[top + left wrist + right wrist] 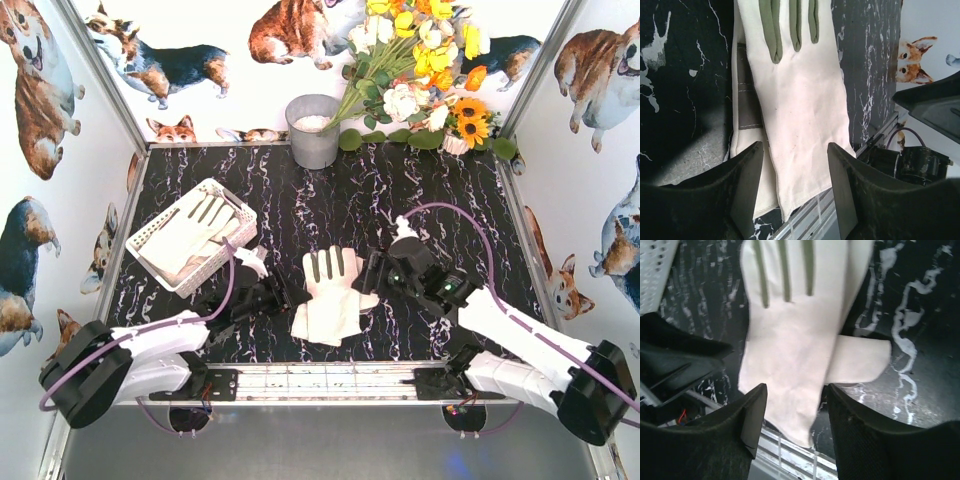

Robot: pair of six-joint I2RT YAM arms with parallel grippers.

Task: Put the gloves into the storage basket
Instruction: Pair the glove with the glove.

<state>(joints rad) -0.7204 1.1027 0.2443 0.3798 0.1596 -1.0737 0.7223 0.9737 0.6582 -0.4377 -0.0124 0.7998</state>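
Observation:
Two cream-white gloves with grey-olive finger patches lie stacked on the black marble table, near the front middle. My left gripper is open just left of their cuffs. In the left wrist view the top glove lies between and below the open left gripper. My right gripper is open just right of the gloves. In the right wrist view the glove lies under the open right gripper. The white storage basket at the left holds more gloves.
A grey metal bucket and a bunch of flowers stand at the back. An aluminium rail runs along the near table edge, close to the glove cuffs. Corgi-patterned walls close in both sides. The basket corner shows in the right wrist view.

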